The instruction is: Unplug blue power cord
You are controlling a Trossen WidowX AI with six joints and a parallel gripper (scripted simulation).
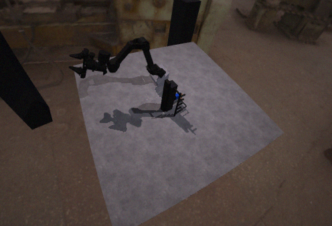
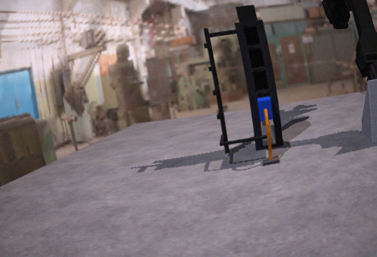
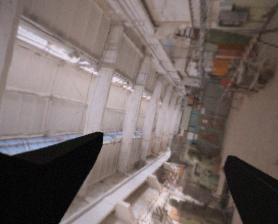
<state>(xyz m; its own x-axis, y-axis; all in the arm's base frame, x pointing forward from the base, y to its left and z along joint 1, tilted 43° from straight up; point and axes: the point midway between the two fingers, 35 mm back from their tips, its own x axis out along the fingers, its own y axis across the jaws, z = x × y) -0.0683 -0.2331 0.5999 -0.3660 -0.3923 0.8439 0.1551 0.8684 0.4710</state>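
One small, stiff blue plug (image 2: 264, 108) seated low in upright strip (image 2: 259, 80), mid-bench; best pinched across flat sides. Tool (image 1: 76, 61) wide, empty, far off.

A: What is in the way on the grey mat (image 1: 201, 147)?

B: The tall black power strip (image 1: 168, 95) stands up in the middle. A thin black rack (image 2: 217, 91) stands just beside it, with the blue plug (image 2: 264, 108) low down between them.

A: Where is room?

B: From the strip, six o'clock and three o'clock are bare mat. The gripper (image 1: 76, 61), fingers wide, hangs well apart at ten o'clock.
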